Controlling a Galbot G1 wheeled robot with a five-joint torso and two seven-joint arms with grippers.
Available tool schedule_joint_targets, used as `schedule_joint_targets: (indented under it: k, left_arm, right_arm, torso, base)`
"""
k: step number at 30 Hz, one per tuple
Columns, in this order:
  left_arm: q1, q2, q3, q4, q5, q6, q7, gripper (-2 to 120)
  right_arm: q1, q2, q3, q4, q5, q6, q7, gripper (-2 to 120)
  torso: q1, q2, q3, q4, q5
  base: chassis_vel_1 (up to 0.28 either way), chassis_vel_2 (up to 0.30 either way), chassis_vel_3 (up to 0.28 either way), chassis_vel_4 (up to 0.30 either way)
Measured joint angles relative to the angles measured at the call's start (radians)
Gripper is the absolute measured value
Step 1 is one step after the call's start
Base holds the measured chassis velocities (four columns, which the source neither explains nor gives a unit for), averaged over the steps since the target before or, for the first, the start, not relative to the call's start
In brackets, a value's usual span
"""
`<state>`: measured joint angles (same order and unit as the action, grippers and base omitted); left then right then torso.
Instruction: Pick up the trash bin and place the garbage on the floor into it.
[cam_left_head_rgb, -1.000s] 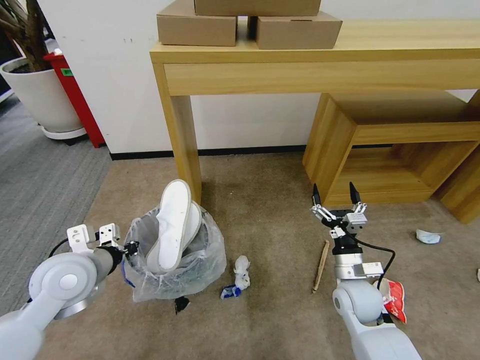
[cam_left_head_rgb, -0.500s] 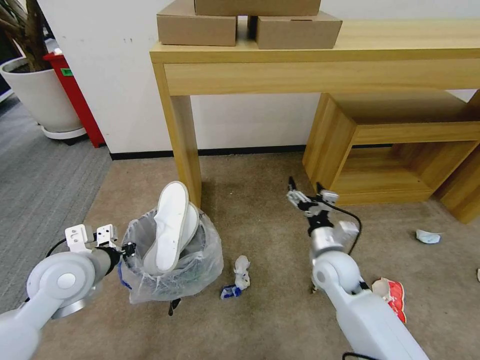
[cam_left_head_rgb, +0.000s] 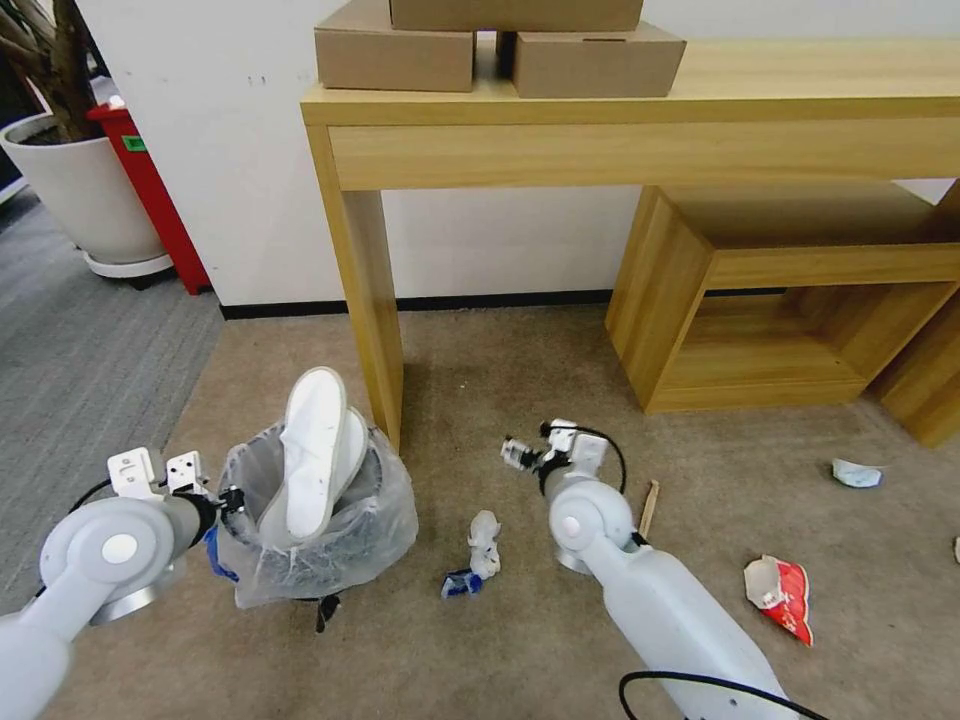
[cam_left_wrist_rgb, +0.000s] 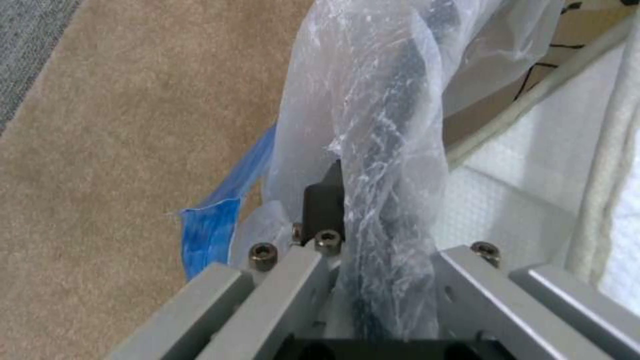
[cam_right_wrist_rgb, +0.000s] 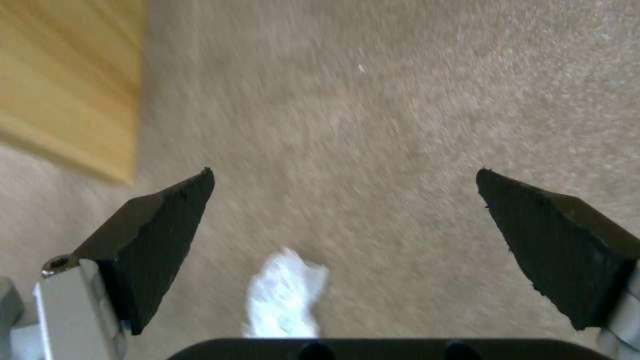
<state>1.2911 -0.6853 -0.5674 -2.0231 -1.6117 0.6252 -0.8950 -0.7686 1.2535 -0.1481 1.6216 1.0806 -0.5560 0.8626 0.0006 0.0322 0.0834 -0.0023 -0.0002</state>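
- Carpet-level litter lies nearest: a white tissue wad (cam_left_head_rgb: 484, 541) with a small blue wrapper (cam_left_head_rgb: 460, 583) touching its near end, on the beige floor (cam_left_head_rgb: 520, 660) between the two arms.
- Off to the right, near the robot, one red wrapper (cam_left_head_rgb: 781, 596) lies flat; I judge all of these are yet to be collected.
- Left hand (cam_left_head_rgb: 232, 499) is clamped on the bag-covered rim of the trash bin (cam_left_head_rgb: 315, 545); in the left wrist view its jaws pinch the crinkled plastic over the dark rim. The bin is at the robot's left, just in front of the table leg (cam_left_head_rgb: 367, 300); whether it is lifted off the carpet I cannot tell.
- Two white slippers (cam_left_head_rgb: 312, 468) stand upright in the bin, toes poking above the rim, so that part of the job looks done.
- Right hand (cam_left_head_rgb: 520, 455) hangs above the carpet just beyond the tissue wad, with nothing in it; in the right wrist view its dark fingers (cam_right_wrist_rgb: 160, 235) are spread wide with the wad (cam_right_wrist_rgb: 283, 295) low between them.
- One wooden stick (cam_left_head_rgb: 648, 508) lies just right of that arm.
- Farther right, one pale wad (cam_left_head_rgb: 857, 473) sits well apart from everything.
- By my count: two slippers in; two wads, two wrappers and one stick left out.
- Farthest back, three cardboard boxes (cam_left_head_rgb: 395, 58) sit on the table.
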Motion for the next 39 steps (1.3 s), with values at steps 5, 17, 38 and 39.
schedule_joint_targets:
  k: [5,17,38,39]
  left_arm:
    - [-0.007,0.005,-0.006,0.004,-0.014,-0.002,-0.007,0]
    - [0.001,0.002,-0.014,0.003,-0.009,-0.004,-0.009,0]
    - [0.002,-0.011,0.007,0.007,0.015,-0.005,-0.005,0]
    - [0.003,-0.011,0.007,0.007,0.016,-0.005,-0.004,0]
  right_arm:
    - [0.097,-0.012,-0.099,-0.036,0.099,-0.059,0.050,100]
    - [0.170,0.023,-0.241,-0.167,0.168,-0.117,0.066,100]
    - [0.112,0.073,-0.264,-0.286,0.112,-0.129,0.050,100]
    - [0.109,0.078,-0.261,-0.295,0.104,-0.130,0.046,100]
  torso:
    - [0.000,0.000,0.000,0.0000,0.0000]
    - [0.000,0.000,0.000,-0.0001,0.0001]
    - [0.000,0.000,0.000,0.0000,0.0001]
    - [0.000,0.000,0.000,0.0000,0.0001]
  base:
    - [0.000,0.000,0.000,0.000]
    - [0.000,0.000,0.000,0.000]
    - [0.000,0.000,0.000,0.000]
    - [0.000,0.000,0.000,0.000]
